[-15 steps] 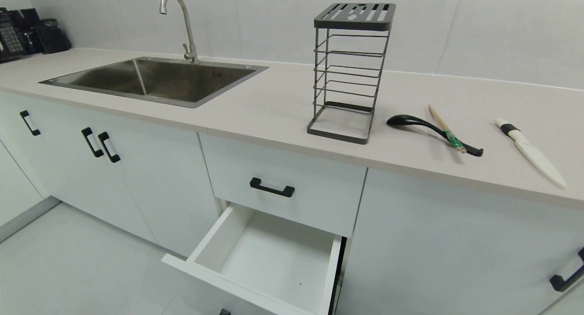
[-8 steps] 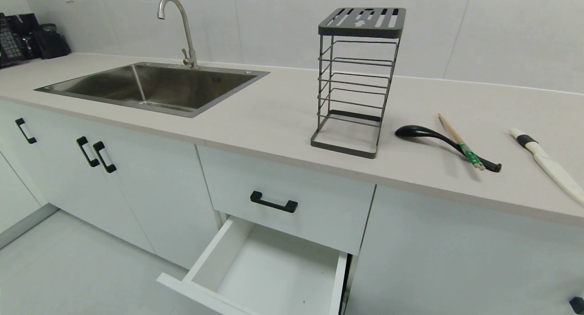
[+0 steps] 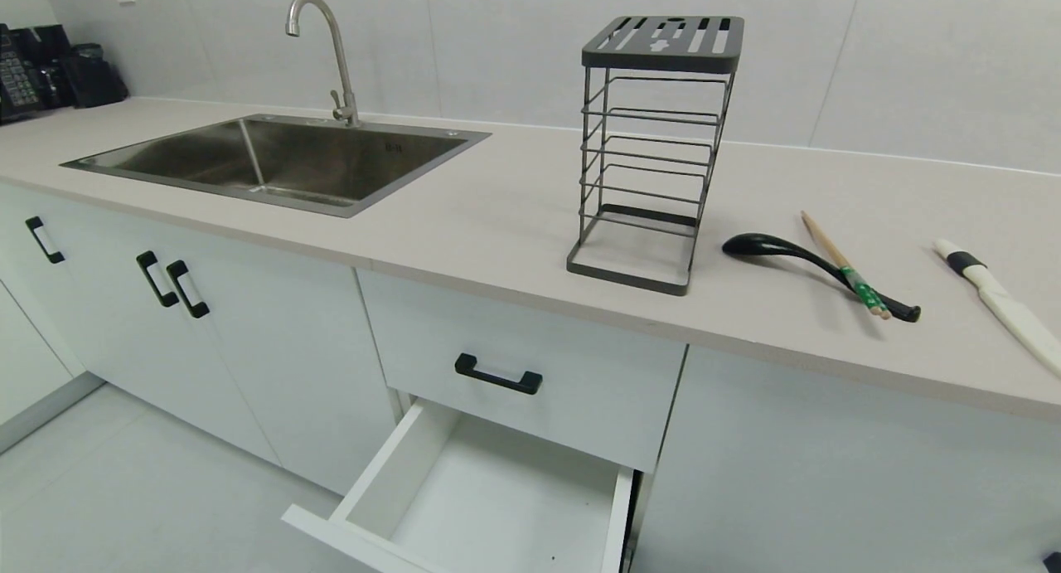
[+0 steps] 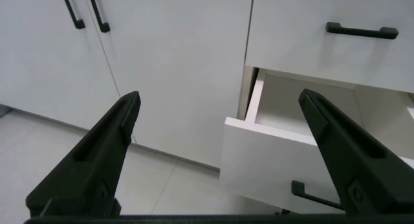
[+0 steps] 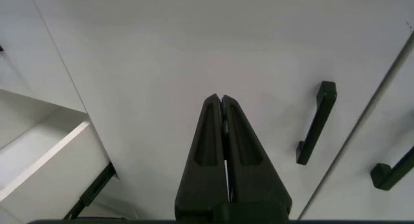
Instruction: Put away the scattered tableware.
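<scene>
— What changed just now?

— Only our view moved a bit. The black spoon [image 3: 750, 245], chopsticks [image 3: 829, 247] and white knife [image 3: 1007, 306] have not moved. They lie on the bench [image 3: 497, 208], right of the wire rack [image 3: 659, 61].

— And our jaws?

— Left jaws wide open, right jaws pressed shut. Both are empty, low by the open drawer [image 3: 398, 465]. Nothing is put away yet.

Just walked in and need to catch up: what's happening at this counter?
Nothing is being handled yet. A black ladle, chopsticks and a white knife lie on the counter beside the wire rack. The lower drawer stands open. The left gripper hangs open facing that drawer; the right gripper is shut, holding nothing.
</scene>
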Controlling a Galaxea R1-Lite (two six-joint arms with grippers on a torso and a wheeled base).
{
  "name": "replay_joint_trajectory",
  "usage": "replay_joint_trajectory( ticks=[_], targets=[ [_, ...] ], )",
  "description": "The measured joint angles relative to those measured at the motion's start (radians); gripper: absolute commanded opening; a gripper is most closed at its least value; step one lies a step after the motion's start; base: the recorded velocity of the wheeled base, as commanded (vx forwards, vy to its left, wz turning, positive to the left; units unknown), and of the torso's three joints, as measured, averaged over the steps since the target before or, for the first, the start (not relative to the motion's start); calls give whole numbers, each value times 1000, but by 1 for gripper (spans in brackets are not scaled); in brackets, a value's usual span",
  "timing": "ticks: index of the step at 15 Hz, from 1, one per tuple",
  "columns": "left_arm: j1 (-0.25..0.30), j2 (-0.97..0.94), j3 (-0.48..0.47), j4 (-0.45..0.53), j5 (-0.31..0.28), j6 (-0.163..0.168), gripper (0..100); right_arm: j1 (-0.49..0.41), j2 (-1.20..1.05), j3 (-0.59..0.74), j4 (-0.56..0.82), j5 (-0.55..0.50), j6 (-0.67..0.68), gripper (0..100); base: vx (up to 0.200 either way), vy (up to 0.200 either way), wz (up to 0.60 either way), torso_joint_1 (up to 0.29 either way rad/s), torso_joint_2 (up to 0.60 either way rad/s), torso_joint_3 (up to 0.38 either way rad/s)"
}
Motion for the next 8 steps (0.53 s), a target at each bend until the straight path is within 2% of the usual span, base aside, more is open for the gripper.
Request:
replay_joint_trajectory(
  ticks=[3,8],
  targets=[
    [0,0,0,0,0,-1,100,1,0,0,-1,-1,0,0,0,0,0,0,0,0],
    [0,0,0,0,2,-2,100,0,0,-1,-2,0,0,0,0,0,0,203,-377,-169]
  ],
)
